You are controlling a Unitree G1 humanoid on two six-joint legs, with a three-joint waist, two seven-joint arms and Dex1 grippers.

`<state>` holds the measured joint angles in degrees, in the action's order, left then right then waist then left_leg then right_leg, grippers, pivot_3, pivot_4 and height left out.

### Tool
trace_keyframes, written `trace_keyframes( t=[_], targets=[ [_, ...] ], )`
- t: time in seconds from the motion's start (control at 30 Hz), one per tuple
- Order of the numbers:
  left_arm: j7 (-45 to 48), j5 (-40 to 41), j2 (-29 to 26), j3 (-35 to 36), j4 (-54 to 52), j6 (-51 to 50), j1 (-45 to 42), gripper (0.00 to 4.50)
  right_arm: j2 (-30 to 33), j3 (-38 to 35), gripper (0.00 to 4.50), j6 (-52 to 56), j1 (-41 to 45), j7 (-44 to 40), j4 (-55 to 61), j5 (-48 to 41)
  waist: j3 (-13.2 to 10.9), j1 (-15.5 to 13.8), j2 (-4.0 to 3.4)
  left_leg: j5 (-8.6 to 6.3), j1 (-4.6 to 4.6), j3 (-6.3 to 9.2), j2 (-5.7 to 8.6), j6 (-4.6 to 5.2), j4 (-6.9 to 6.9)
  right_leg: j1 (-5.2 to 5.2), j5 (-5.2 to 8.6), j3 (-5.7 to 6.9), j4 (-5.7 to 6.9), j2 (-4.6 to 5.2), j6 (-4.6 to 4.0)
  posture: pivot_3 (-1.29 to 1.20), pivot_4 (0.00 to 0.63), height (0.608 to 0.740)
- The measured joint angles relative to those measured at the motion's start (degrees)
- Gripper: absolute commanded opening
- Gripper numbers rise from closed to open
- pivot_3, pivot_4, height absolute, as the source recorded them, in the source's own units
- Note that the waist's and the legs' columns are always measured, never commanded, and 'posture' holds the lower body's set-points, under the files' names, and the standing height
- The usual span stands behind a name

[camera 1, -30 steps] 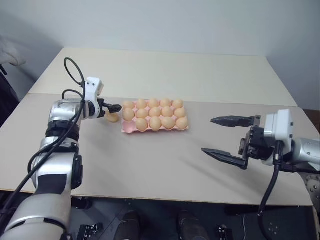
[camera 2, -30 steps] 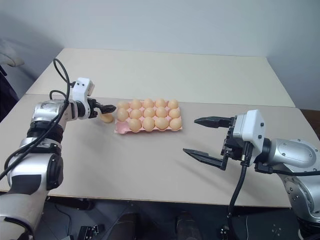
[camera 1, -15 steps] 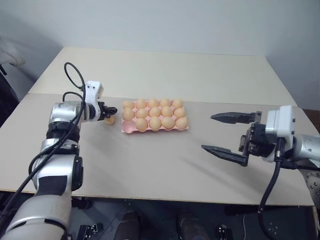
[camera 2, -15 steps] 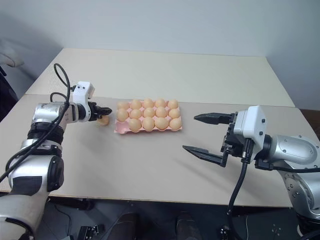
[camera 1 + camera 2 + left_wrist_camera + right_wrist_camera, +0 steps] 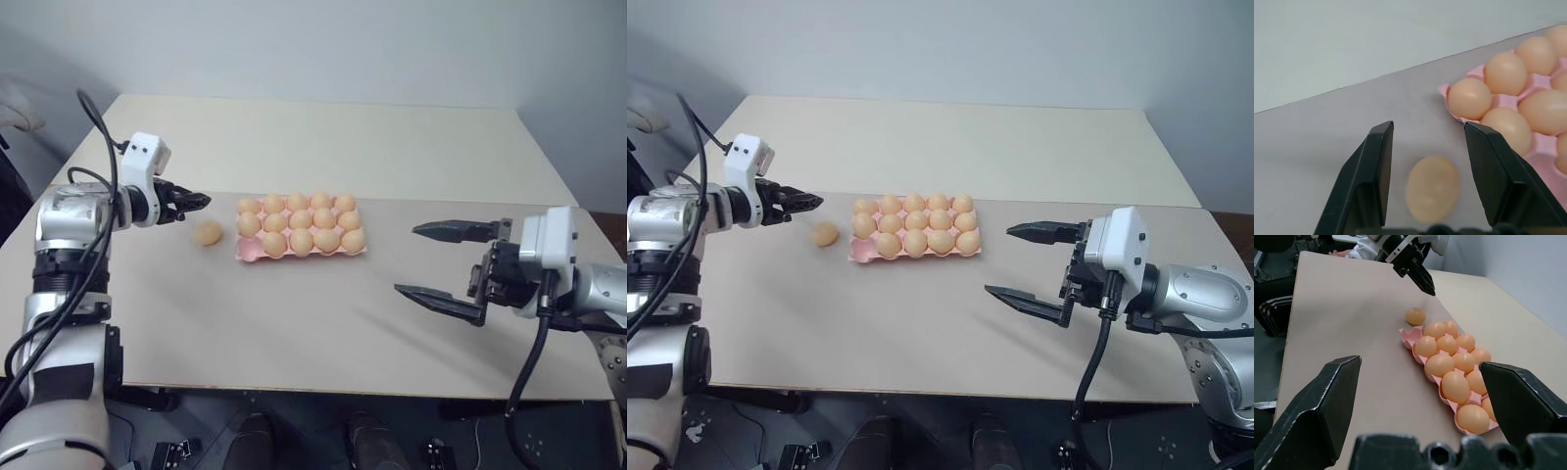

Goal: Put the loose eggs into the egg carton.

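Egg lying loose beside carton, left pincer hovering empty

Items hard to make out: the egg carton [image 5: 251, 253] is running off the edge of the left wrist view, so only its nearest corner and a handful of its eggs are showing there. The seated eggs are covering most cups in the head views, leaving little more than the scalloped rim showing. The corner cup nearest the robot on its left side is appearing pink and empty, though this is hard to confirm.

Position: one loose egg [image 5: 208, 232] is lying on the beige table [image 5: 294, 323], just beside the carton's left short edge and not touching it. The left gripper [image 5: 194, 201] is hanging above the table on the egg's far-left side, apart from it and pointing toward the carton. Its black fingers are drawn close together and gripping nothing. In the left wrist view the egg is showing on the table between them, lower down. The right gripper [image 5: 406, 260] is hovering well to the right of the carton, its fingers spread wide and empty.

Appearance: the loose egg is showing smooth, oval and pale tan-orange, matching the seated ones. The carton is showing flat, pink and lidless.
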<state>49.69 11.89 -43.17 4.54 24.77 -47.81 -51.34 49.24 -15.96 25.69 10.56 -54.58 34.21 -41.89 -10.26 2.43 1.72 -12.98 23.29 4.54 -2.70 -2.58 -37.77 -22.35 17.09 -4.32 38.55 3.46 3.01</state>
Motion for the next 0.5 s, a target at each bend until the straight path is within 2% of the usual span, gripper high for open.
trace_keyframes(
  t=[0.2,0.27,0.5],
  targets=[
    [3.7,4.3,-3.3,3.5,-3.1,0.1,4.9,3.75,0.0,0.1,4.50,0.0,-0.3,0.1,0.1,0.0,0.0,0.0,0.00,0.00,0.01,0.00,-0.01,0.00,0.00,0.00,0.01,0.03,0.00,-0.01,-0.02,0.00,0.150,0.740],
    [4.7,5.4,-4.8,4.7,-3.6,0.2,5.9,4.41,0.0,0.1,4.50,0.0,-0.7,0.2,0.2,0.0,0.0,0.0,0.00,0.00,0.00,0.01,-0.01,0.00,0.00,0.00,0.01,0.03,0.00,0.00,-0.02,0.00,0.150,0.740],
    [8.6,8.4,-6.8,5.7,-5.2,1.4,7.1,4.46,0.0,0.1,4.50,0.0,-1.0,0.2,0.4,0.0,0.0,-0.1,-0.01,0.00,0.01,0.00,-0.01,0.00,0.00,0.01,0.01,0.04,-0.01,0.00,-0.02,0.00,0.150,0.740]
  ],
)
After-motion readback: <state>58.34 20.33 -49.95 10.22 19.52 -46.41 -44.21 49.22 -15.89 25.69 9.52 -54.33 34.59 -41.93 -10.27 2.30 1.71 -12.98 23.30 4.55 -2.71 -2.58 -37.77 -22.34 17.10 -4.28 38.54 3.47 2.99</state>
